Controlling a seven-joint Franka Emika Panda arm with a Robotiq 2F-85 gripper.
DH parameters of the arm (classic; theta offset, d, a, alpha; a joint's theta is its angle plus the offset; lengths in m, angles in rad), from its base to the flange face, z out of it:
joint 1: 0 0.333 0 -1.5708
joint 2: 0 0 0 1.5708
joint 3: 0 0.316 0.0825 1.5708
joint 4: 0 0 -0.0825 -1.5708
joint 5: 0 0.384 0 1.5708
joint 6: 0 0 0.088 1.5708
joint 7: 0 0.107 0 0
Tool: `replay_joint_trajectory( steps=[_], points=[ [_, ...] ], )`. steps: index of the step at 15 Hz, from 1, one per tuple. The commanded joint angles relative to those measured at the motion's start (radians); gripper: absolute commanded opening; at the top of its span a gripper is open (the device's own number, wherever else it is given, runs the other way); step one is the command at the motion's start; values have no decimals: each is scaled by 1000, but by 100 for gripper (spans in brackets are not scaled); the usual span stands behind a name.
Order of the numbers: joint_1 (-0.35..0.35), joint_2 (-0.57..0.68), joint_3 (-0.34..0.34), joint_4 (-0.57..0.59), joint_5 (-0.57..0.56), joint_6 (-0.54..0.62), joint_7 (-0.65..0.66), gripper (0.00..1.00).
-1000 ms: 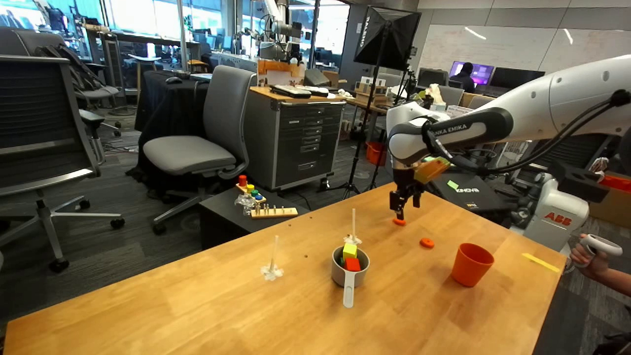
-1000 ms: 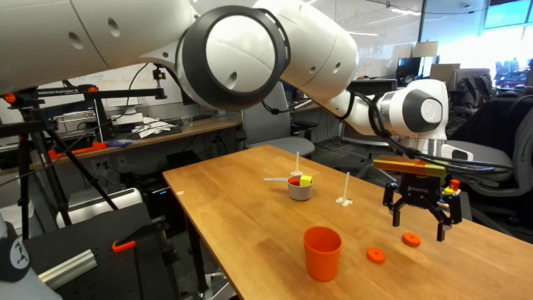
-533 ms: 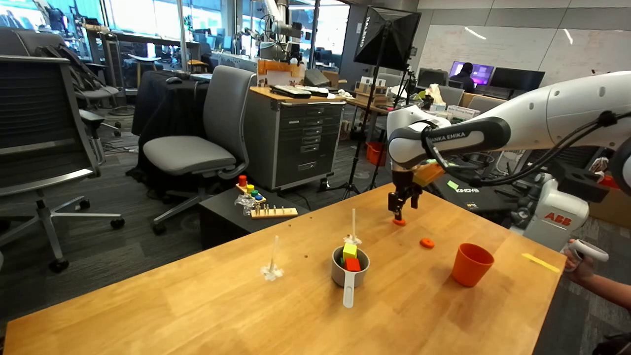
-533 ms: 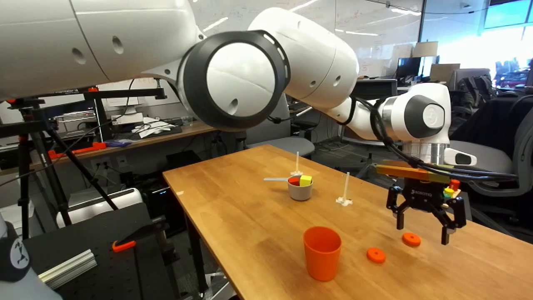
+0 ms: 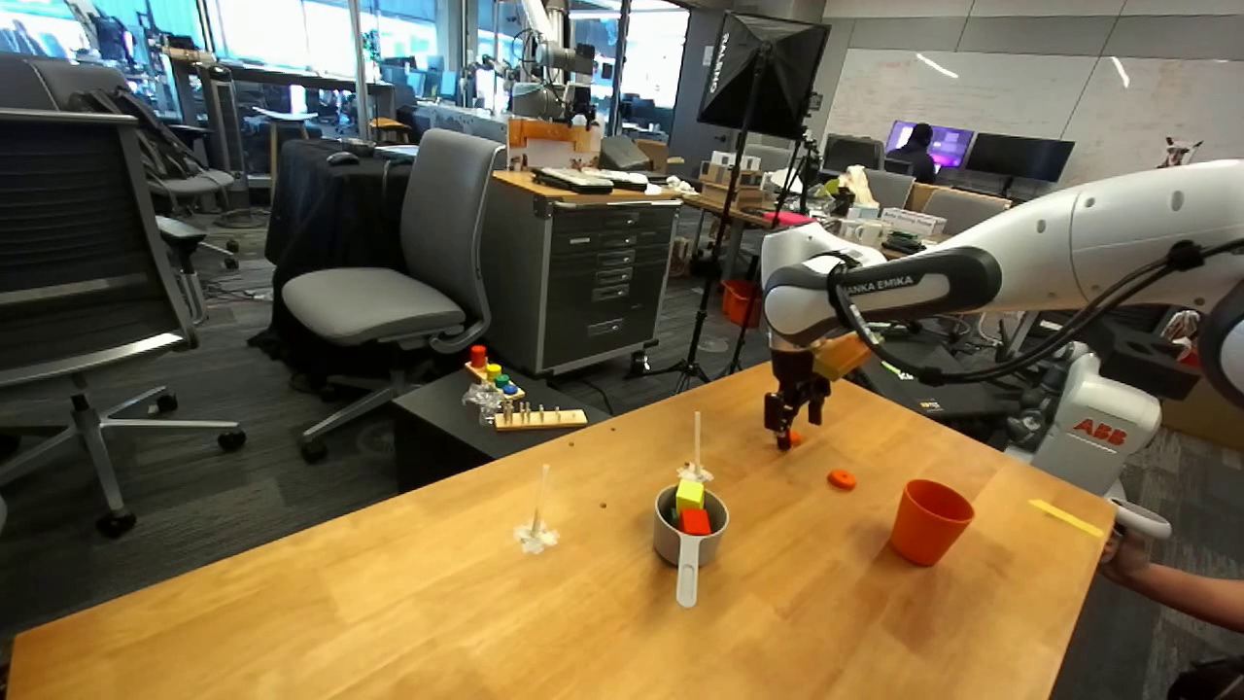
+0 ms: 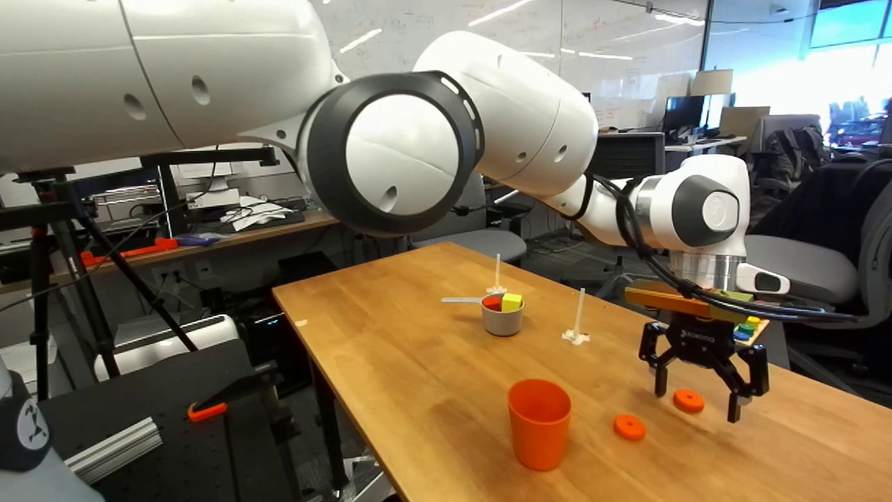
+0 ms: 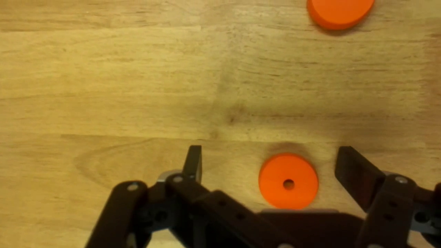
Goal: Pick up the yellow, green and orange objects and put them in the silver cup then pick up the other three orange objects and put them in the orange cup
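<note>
The claw (image 7: 271,162) is released; in the wrist view, a flat, centre-bored orange disc (image 7: 275,181) on the wood-grain tabletop (image 7: 103,86) shows between its spread fingers (image 7: 355,175). A second disc (image 6: 629,427) lies nearer the tapered plastic orange cup (image 6: 540,439). In an exterior view, the handled silver cup (image 6: 500,323) stands far, containing a yellow cube (image 6: 512,302) and red block (image 6: 492,302). Markings: "ROBOTIQ", claw; "ABB", white robot (image 5: 1096,457).

Pretty clearly a robotics lab in an office-type space: white ABB-lettered robot arm (image 5: 1098,431), black fabric softbox light (image 5: 758,78), grey metal drawer cabinet (image 5: 607,282), scribbled whiteboard (image 6: 613,42)
</note>
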Motion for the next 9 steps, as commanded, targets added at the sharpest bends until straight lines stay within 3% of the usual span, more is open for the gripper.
replay_joint_trajectory(
  steps=[1, 2, 3, 5, 6, 9],
  points=[
    [0, 0, 0, -3, 15, -3, -23, 100],
    [2, 0, -4, -5, 12, 1, -23, 75],
    [3, 0, -5, -6, 10, 2, -23, 73],
    [2, -1, -4, -6, 12, 0, -27, 59],
    [1, -1, -4, -7, 13, -3, -26, 88],
    [-4, -1, -4, -6, 15, -14, -24, 98]
  ],
)
